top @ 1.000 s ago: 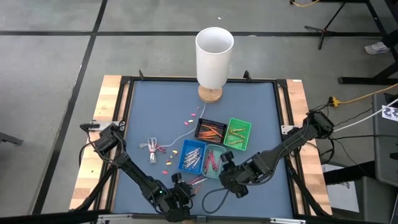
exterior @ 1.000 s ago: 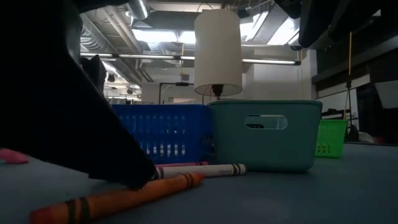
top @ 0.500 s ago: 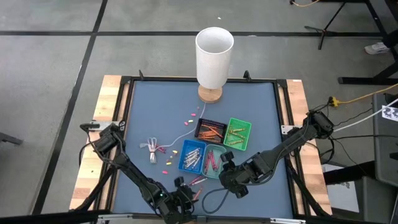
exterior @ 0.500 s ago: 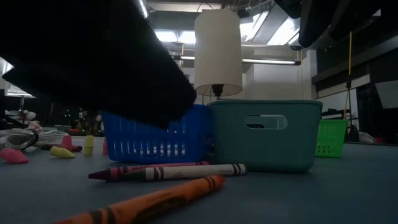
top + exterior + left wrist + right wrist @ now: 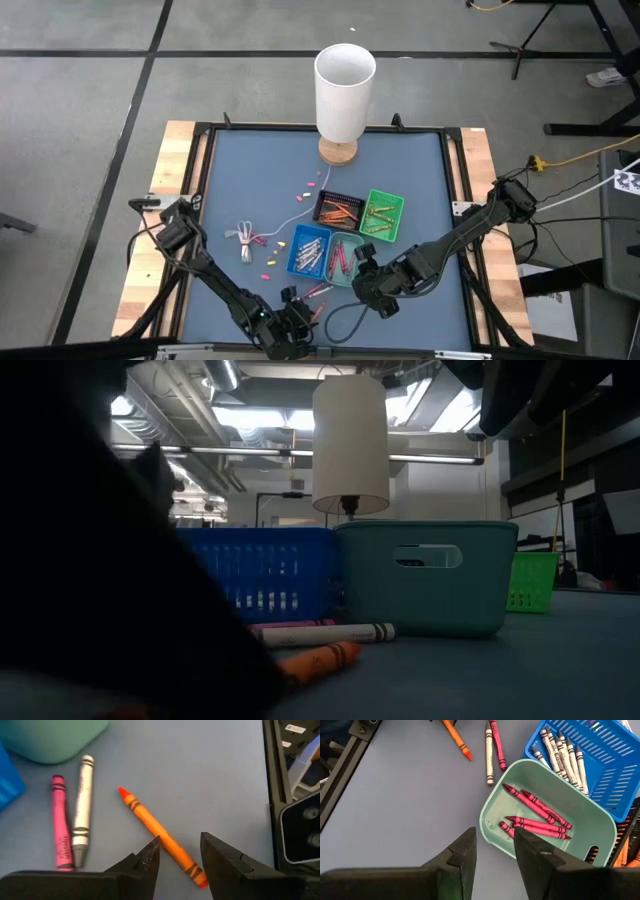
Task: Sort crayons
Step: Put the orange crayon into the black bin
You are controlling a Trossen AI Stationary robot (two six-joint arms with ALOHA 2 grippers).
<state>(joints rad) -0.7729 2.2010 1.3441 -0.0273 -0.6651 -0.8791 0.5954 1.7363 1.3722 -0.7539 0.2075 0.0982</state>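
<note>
An orange crayon lies flat on the blue-grey table near its front edge. My left gripper is open, low over the table, with one finger on either side of the crayon's blunt end. A pink crayon and a white crayon lie side by side beyond it, in front of the teal tray. My right gripper hangs open above the teal tray's near rim with nothing between its fingers. Red-pink crayons lie in the teal tray, and pale ones lie in the blue tray.
A black tray and a green tray stand behind the blue and teal ones. A white lamp stands at the far middle. Its thin white cord lies bundled at the left, among small loose crayon bits.
In the low view my left gripper has lifted off the table, then come down again over the orange crayon's near end. The orange crayon has slid a little along the table. The pink crayon behind it still shows. My right gripper has kept still.
</note>
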